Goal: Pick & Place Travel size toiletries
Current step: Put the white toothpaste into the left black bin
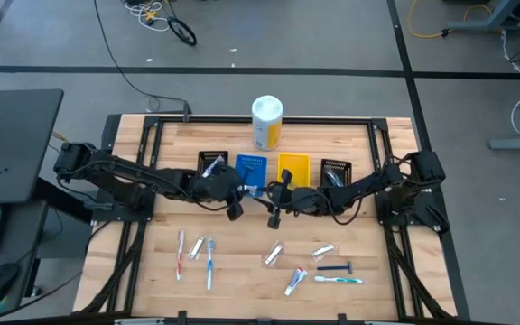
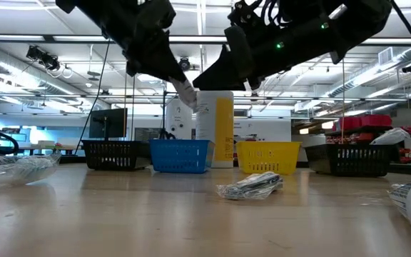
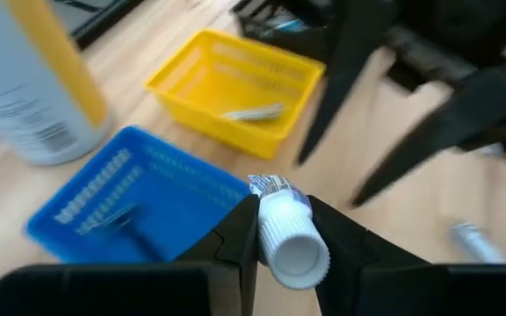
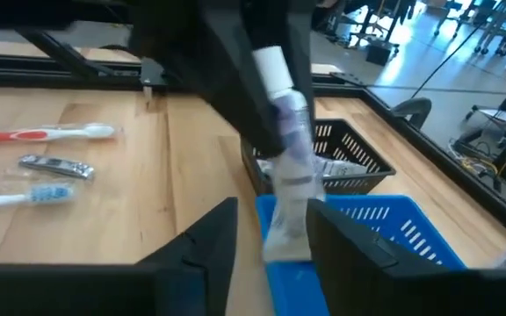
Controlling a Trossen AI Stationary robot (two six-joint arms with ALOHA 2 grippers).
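White-capped silver plastic tube (image 3: 284, 237) hangs pinched at its cap in the left gripper (image 3: 285, 250), above the front edge of the blue mesh bin (image 3: 112, 206). Right gripper (image 4: 266, 233) flanks the tube's crimped tail, fingers spread, not gripping. Risk, I judge: releasing here could drop the tube on the rim, tipping it outside.
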